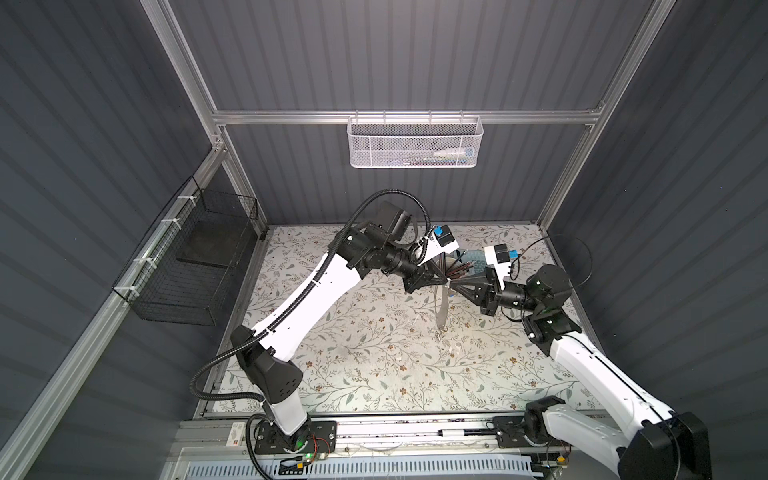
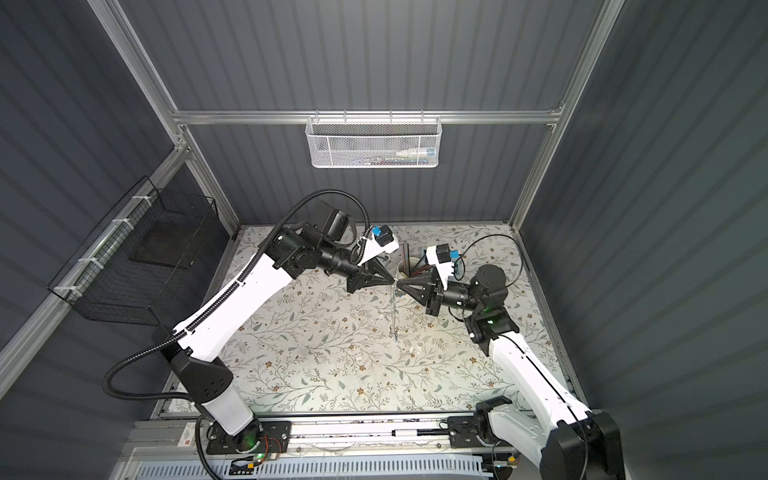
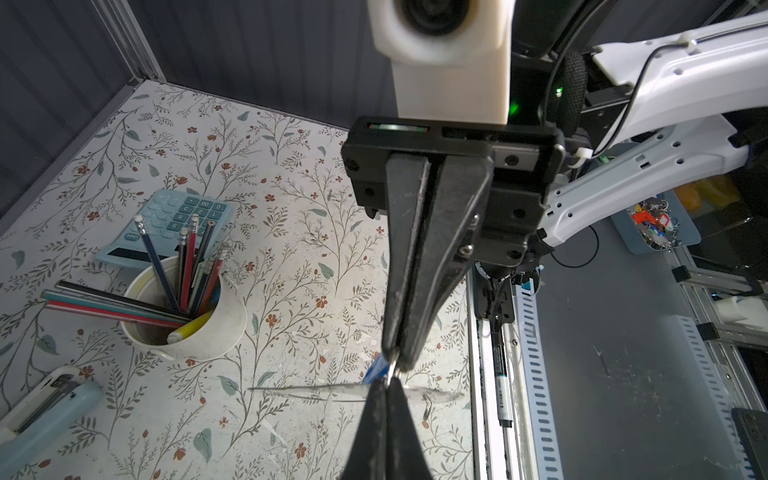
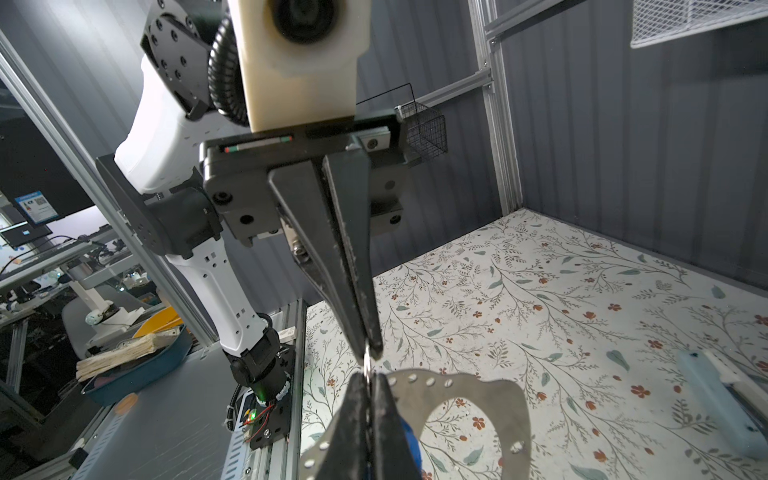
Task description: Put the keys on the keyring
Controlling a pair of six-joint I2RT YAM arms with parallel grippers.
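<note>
- Right claw [image 4: 369, 380] is clamped shut on the keyring [image 4: 478, 386].
- Left claw [image 4: 372, 352] is pinched shut, meeting it tip to tip.
- The keyring hangs below both claws' tips.
- A blue-tagged key [image 4: 409, 440] sits just behind the right claw's fingers.

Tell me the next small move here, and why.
Probably keep the left gripper shut and open the right gripper to let go of the small ring. Both are shut tip to tip on that ring at the keyring rim, a blue key tag beside it; whether it is threaded on cannot be seen.
</note>
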